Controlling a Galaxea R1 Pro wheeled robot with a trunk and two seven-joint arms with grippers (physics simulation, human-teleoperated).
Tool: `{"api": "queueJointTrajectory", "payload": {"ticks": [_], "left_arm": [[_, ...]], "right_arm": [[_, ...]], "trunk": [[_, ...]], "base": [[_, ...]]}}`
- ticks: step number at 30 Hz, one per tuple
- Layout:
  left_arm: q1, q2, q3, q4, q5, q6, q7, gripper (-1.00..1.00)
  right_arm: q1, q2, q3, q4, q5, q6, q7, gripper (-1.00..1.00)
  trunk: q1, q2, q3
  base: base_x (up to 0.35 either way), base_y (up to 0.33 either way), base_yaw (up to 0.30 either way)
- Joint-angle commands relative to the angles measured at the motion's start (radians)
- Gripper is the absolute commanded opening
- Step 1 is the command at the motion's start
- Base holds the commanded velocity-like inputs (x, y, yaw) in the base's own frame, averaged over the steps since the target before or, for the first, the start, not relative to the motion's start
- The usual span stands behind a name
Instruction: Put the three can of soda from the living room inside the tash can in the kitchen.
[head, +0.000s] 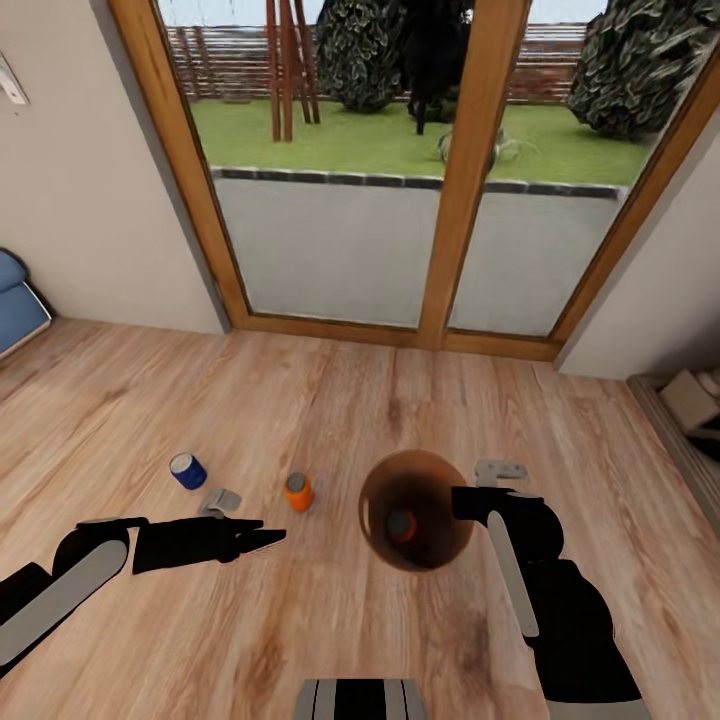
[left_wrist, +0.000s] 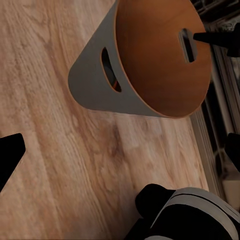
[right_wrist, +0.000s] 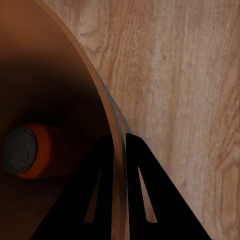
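The tash can is lifted over the living room's wood floor, mouth towards me, and my right gripper is shut on its rim. In the right wrist view the gripper has one finger on each side of the wall, and an orange can of soda lies inside. The left wrist view shows the bin's grey outside with a slot handle. A dark blue can and a second orange can stand on the floor. My left gripper hovers open just in front of them, holding nothing.
Wood-framed glass doors fill the wall ahead, with a garden beyond. A blue sofa edge is at the far left. A low shelf with a box stands at the right. My base is at the bottom.
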Motion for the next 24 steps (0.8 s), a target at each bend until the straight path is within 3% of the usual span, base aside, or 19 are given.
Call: {"api": "queueJointTrajectory", "payload": {"ticks": [1,12,24], "left_arm": [[0.000,0.000,0.000,0.000,0.000,0.000,0.000,1.00],[0.000,-0.001,-0.001,0.000,0.000,0.000,0.000,1.00],[0.000,-0.001,0.000,0.000,0.000,0.000,0.000,1.00]], "right_arm": [[0.000,0.000,0.000,0.000,-0.010,0.000,0.004,-1.00],[0.000,0.000,0.000,0.000,-0.010,0.000,0.004,-1.00],[0.000,0.000,0.000,0.000,-0.010,0.000,0.004,-1.00]], "trunk": [[0.000,0.000,0.000],[0.000,0.000,0.000],[0.000,0.000,0.000]], "base": [[0.313,0.000,0.000],[0.285,0.000,0.000],[0.019,0.000,0.000]]}}
